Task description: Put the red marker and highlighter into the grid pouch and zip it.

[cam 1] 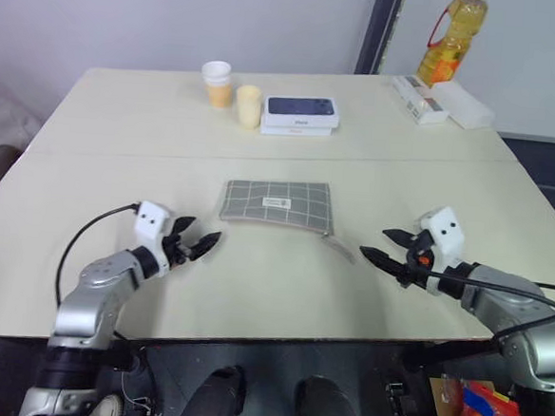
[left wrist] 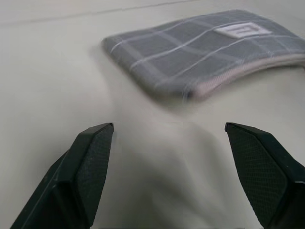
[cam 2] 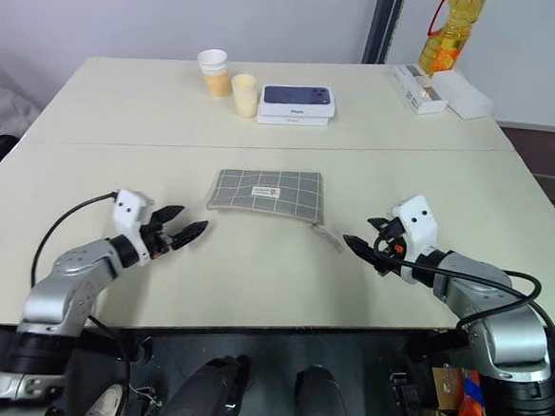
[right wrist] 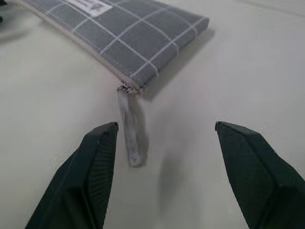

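Note:
The grid pouch [cam 1: 276,204] lies flat in the middle of the table, grey with white lines and a small white label. Its zipper pull cord [right wrist: 131,133] trails from its near right corner onto the table, and the near edge looks closed. My left gripper [cam 1: 204,231] hovers open just left of the pouch and holds nothing. On the other side, my right gripper [cam 1: 375,242] is open and empty too, a short way right of the cord. The red marker and the highlighter are out of view.
At the back of the table stand two paper cups [cam 1: 216,82] and a white phone box [cam 1: 301,113]. White boxes [cam 1: 442,102] and a yellow oil bottle [cam 1: 451,39] sit at the far right corner. The table's front edge [cam 1: 278,341] runs just below both grippers.

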Robot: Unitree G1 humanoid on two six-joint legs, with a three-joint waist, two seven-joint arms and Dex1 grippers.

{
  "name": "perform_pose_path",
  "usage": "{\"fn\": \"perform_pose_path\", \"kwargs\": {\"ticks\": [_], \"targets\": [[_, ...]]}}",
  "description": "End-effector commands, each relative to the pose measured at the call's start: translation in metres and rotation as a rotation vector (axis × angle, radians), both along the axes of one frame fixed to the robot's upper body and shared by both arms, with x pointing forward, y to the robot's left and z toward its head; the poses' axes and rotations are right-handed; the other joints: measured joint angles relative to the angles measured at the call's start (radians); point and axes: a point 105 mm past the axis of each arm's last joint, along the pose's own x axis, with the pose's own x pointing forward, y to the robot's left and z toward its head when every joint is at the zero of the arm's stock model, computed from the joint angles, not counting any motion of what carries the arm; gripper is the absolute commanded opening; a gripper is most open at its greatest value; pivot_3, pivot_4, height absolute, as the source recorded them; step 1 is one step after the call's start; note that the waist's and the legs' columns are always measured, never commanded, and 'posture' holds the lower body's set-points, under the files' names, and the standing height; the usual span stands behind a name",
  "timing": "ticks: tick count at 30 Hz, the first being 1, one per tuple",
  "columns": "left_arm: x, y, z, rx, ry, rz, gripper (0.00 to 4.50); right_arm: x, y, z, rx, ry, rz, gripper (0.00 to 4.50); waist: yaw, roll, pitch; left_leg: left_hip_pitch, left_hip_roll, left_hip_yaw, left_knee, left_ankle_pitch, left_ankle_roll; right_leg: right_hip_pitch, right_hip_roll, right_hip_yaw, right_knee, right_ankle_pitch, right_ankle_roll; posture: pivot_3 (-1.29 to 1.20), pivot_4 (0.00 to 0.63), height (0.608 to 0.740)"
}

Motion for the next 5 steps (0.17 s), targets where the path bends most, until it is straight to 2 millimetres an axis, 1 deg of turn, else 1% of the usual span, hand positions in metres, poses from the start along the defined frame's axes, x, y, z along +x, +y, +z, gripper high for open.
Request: {"fn": "perform_pose_path", "kwargs": {"ticks": [1, 5], "targets": [[-0.007, 0.022, 0.012, 0.017, -0.054, 0.081, 3.98, 0.001, -0.007, 0.016, 0.039, -0.081, -0.012, 3.34, 0.002, 0.0, 0.0, 0.0, 0.0, 0.0, 0.0, 0.0, 0.0, 0.0, 0.0, 0.0, 0.0, 0.0, 0.0, 0.0, 0.15, 0.74], [-0.017, 0.029, 0.009, 0.042, -0.046, 0.102, 3.98, 0.006, -0.014, 0.011, 0.062, -0.081, -0.038, 3.34, 0.003, 0.0, 0.0, -0.001, 0.0, 0.0, 0.0, 0.0, 0.0, 0.0, -0.001, 0.0, -0.001, 0.0, 0.0, 0.0, 0.15, 0.74]]}}
